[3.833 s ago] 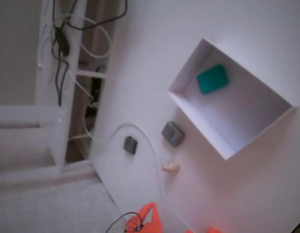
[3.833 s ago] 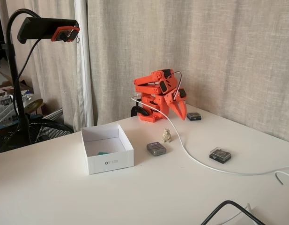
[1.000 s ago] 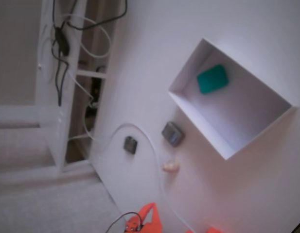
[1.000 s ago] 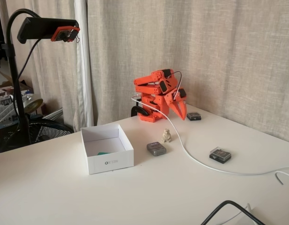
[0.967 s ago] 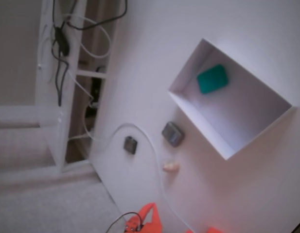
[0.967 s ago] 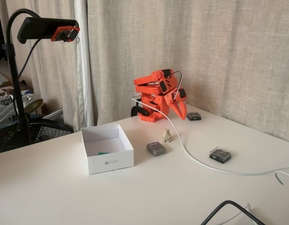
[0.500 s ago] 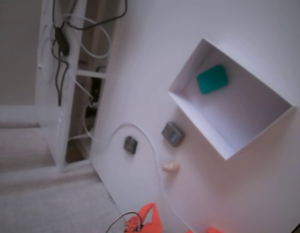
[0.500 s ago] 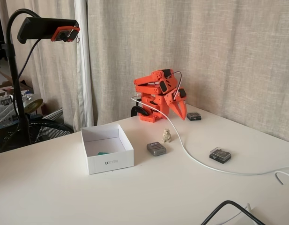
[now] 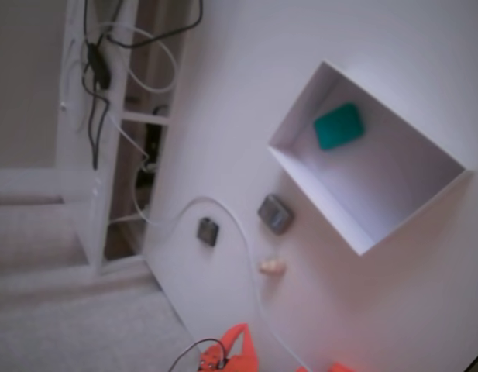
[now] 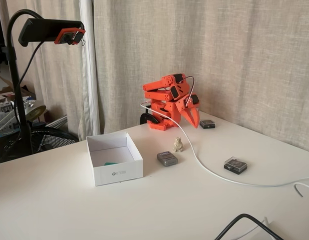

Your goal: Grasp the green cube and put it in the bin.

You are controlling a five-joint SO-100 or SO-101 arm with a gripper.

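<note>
Gripper (image 10: pixel 193 120): orange, folded down against the arm's base at the back of the table (image 10: pixel 204 200); fingers together to a point, holding nothing; well apart from every task object; in the high, downward-looking fixed view only an orange tip (image 9: pixel 237 349) showed at the bottom edge, its state not readable there.

Near the gripper, side-on fixed view: small dark square piece (image 10: pixel 207 124) just beside the fingertips; white cable (image 10: pixel 204 167) running from the arm across the table; small pale figurine (image 10: pixel 179 145); grey square block (image 10: pixel 167 158); second dark piece (image 10: pixel 235 165) beside the cable.

Bin (image 10: pixel 119 172): white, open, towards the table's left in the side-on view; upper right in the downward-looking view (image 9: pixel 289 159).

Green cube (image 9: pixel 338 125): lay flat on the bin floor near a corner, touching nothing but the floor as far as could be seen.

Progress, judged: placing appeared done, arm apparently parked; nothing evidently left.

Views compared: downward-looking view showed the whole cube inside the bin, but almost none of the arm; side-on view showed the arm entire, the camera stand (image 10: pixel 16 90) and curtain (image 10: pixel 219 55), yet only a teal sliver (image 10: pixel 110 163) of the cube behind the bin's front wall.
</note>
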